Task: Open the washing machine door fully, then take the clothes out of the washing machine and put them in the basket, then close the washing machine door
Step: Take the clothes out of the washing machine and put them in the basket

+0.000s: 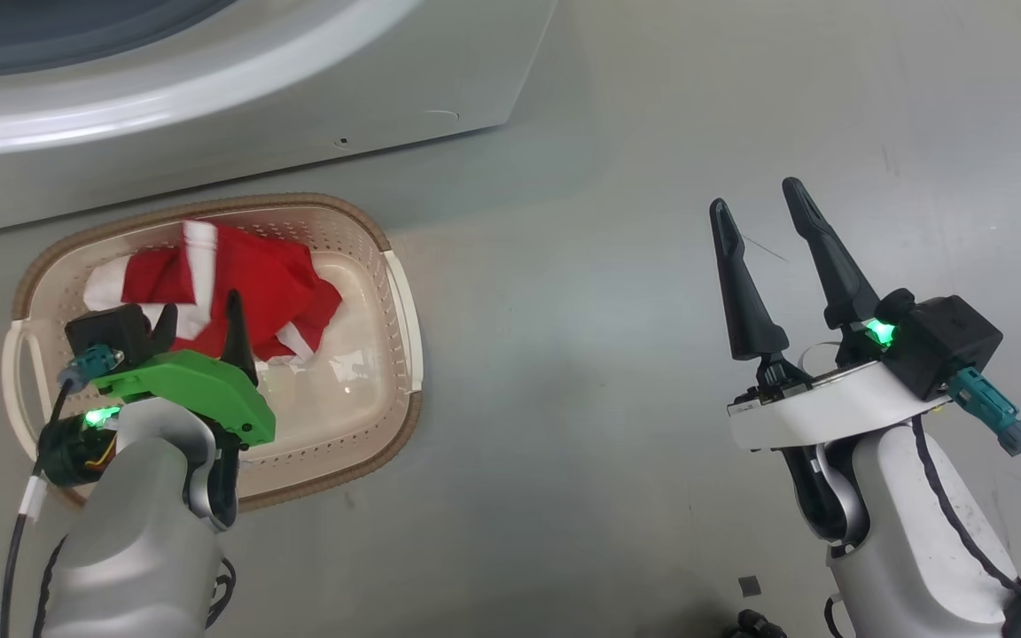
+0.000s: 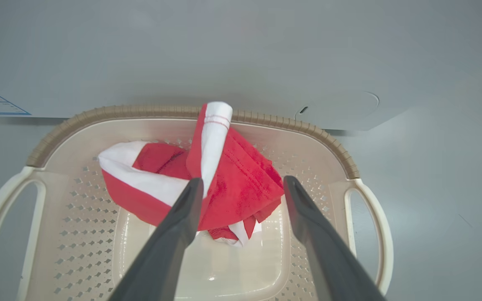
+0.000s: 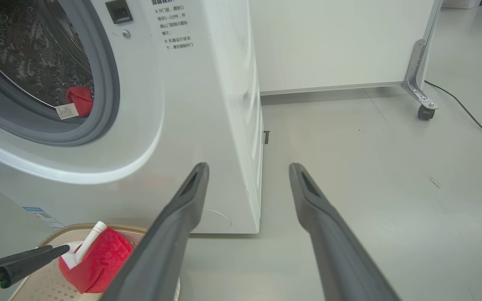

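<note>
The cream basket (image 1: 400, 354) sits on the floor against the white washing machine (image 1: 298, 106). A red garment with white trim (image 1: 253, 283) lies bunched in it. My left gripper (image 1: 198, 306) hangs just over the basket, open, and in the left wrist view the garment (image 2: 241, 188) lies loose between and beyond its fingers (image 2: 182, 221). My right gripper (image 1: 756, 195) stands open over bare floor to the right, holding nothing. In the right wrist view another red piece with a white tag (image 3: 80, 100) lies inside the steel drum. The washing machine door is out of view.
Grey floor (image 1: 608, 310) spreads between the basket and my right arm. In the right wrist view a white panel on a castor (image 3: 423, 110) stands beyond the washer (image 3: 191, 104), and a dark cable (image 3: 471, 117) runs along the floor at the right.
</note>
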Controlling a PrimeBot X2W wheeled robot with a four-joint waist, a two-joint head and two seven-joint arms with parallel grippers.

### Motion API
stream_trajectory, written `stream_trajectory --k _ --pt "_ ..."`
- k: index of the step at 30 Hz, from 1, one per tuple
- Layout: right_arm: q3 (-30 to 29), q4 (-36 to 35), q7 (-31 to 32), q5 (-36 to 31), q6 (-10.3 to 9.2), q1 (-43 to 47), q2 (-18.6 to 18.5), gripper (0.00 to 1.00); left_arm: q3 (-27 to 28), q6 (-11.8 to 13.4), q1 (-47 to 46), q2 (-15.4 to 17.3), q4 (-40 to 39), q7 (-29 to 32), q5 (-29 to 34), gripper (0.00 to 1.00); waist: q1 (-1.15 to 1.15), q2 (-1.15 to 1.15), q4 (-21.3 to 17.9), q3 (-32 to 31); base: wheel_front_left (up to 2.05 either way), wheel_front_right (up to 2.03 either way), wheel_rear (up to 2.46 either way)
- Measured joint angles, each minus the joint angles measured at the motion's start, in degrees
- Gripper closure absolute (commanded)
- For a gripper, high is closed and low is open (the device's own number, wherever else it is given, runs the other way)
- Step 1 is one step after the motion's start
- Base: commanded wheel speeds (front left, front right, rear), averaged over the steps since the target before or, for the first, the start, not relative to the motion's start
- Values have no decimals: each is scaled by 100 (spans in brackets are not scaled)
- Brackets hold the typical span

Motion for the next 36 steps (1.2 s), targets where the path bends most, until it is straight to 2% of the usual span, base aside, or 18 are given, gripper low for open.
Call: stream_trajectory --k 7,19,29,36 --pt "-96 100 0 -69 0 60 1 0 -38 -98 10 -10 -79 -293 70 0 0 0 152 -231 0 0 0" --pt "-485 235 0 -359 -46 348 1 0 -57 -155 141 -53 -731 -360 289 0 0 0 442 -788 0 0 0" --pt "-662 357 0 -463 -49 606 0 0 146 -87 343 -59 -2109 -360 779 0 0 0 668 -1341 0 0 0" --pt "-703 431 0 -502 -49 786 1 0 148 12 840 -60 -2711 -361 1073 0 0 0 783 -1750 0 0 0"
